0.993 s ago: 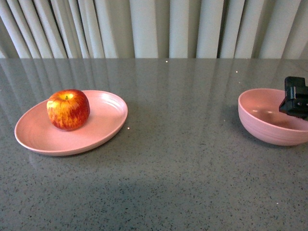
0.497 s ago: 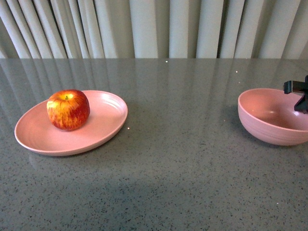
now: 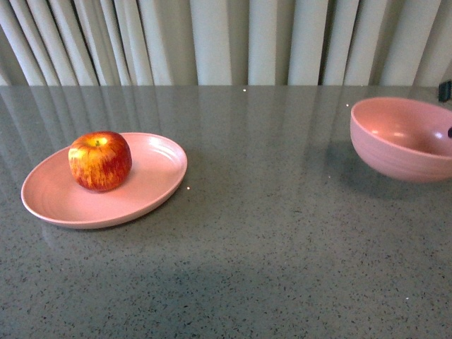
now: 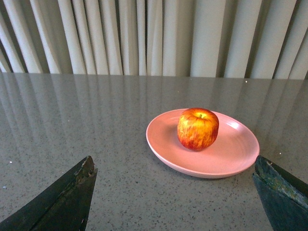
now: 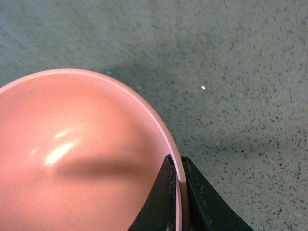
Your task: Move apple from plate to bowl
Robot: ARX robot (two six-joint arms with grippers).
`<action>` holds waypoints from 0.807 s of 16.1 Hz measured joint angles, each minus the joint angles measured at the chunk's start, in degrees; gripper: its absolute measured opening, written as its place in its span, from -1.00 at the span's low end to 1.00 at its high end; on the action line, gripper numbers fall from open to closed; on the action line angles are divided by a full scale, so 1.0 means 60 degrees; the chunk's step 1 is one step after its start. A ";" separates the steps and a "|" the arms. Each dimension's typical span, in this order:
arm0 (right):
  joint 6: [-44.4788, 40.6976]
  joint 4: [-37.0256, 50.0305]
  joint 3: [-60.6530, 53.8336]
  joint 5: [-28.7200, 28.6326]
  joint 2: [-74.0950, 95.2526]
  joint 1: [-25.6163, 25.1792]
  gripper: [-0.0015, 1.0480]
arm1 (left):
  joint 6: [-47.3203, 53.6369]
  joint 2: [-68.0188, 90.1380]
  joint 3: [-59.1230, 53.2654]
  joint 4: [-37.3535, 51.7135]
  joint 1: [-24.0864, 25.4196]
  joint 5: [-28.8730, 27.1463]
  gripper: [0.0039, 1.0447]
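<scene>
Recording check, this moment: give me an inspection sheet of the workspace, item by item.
Surface: grey speckled tabletop, glossy with reflections.
Job's things: apple sits stem-up on the pink plate, at the left; pink bowl at the right, empty.
Clutter: nothing seen.
Tools: left tool open, facing the apple, touching nothing; right tool shut on the bowl's rim, one finger inside and one outside.
Cables: nothing seen.
Surroundings: pale pleated curtains behind the table.
</scene>
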 joint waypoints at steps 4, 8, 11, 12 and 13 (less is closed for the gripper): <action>-0.0025 -0.0408 0.0568 -0.0109 -0.1260 0.1464 -0.95 | 0.0004 0.0000 0.0000 0.0000 0.0000 0.0000 0.88; -0.0179 -0.0605 0.0878 0.0488 -0.0696 0.3144 -0.95 | 0.0004 0.0000 0.0000 0.0000 0.0000 0.0000 0.88; -0.0171 -0.0597 0.1311 0.0805 0.0353 0.3960 -0.95 | 0.0000 0.0000 0.0000 0.0000 0.0000 0.0000 0.88; -0.0124 -0.0627 0.1417 0.0838 0.0692 0.4124 -0.95 | 0.0000 0.0000 0.0000 0.0000 0.0000 0.0004 0.88; -0.0044 -0.0619 0.1541 0.0922 0.1082 0.4226 -0.95 | 0.0004 0.0000 0.0000 0.0004 0.0000 0.0000 0.88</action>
